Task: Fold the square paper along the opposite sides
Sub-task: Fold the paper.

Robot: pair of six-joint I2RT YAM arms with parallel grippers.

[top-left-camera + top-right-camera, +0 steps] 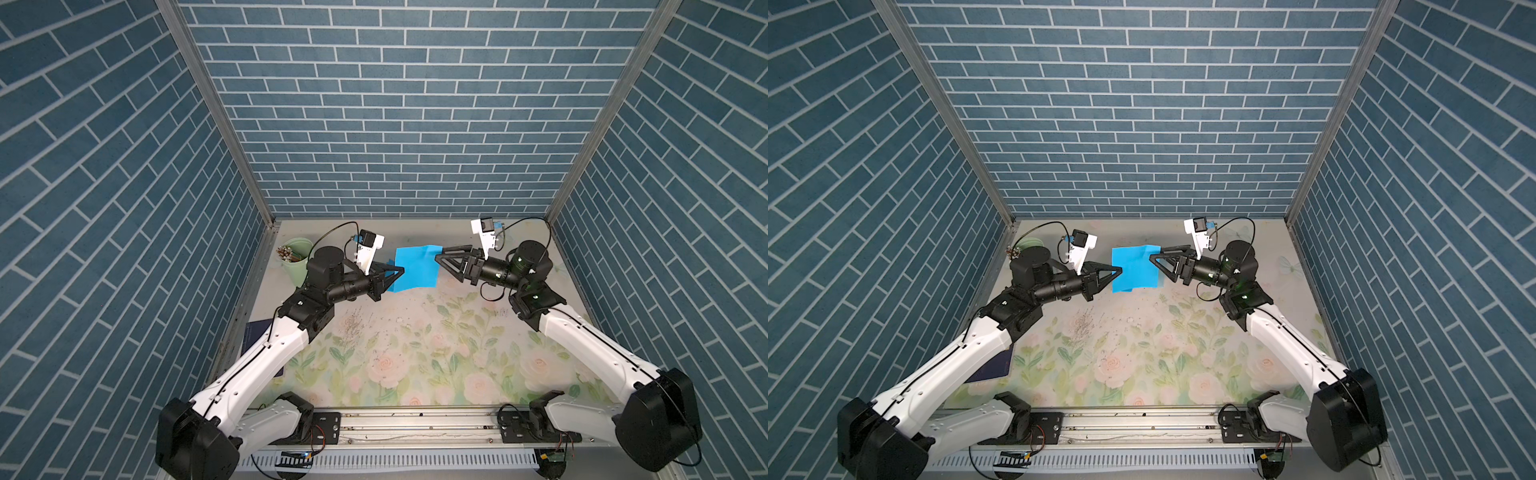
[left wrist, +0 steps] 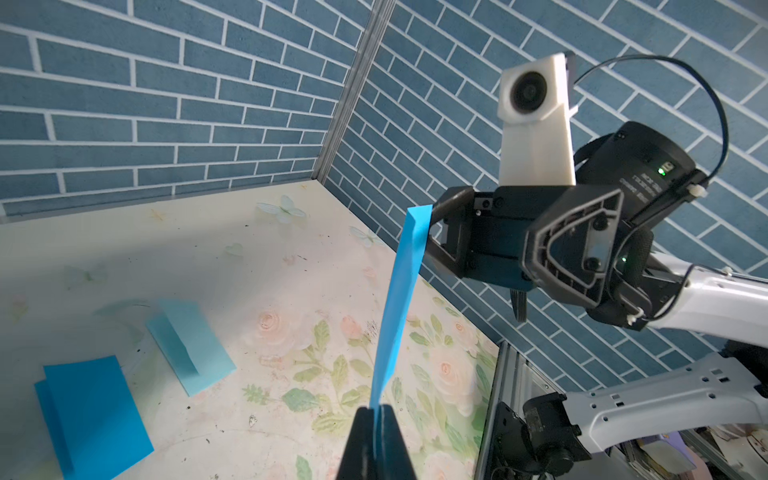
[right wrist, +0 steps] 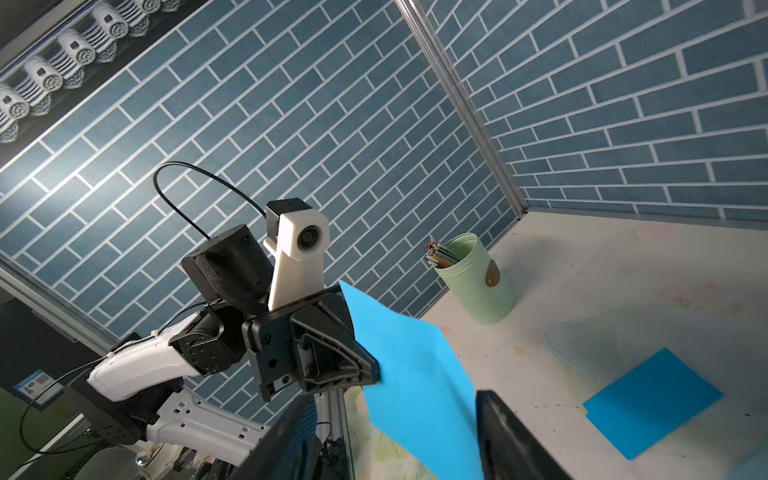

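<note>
Square paper (image 1: 415, 268) hangs mid-frame in a top view, one edge pinched in the closed left gripper (image 1: 400, 271); the right gripper (image 1: 440, 254) stands open around the opposite edge. Best hold the pinch firm, edges aligned.

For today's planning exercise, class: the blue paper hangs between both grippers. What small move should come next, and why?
Probably draw the right gripper back from the blue paper. Its jaws stand open around the paper's edge, while the left gripper is shut on the opposite edge and alone holds the sheet above the table.
</note>
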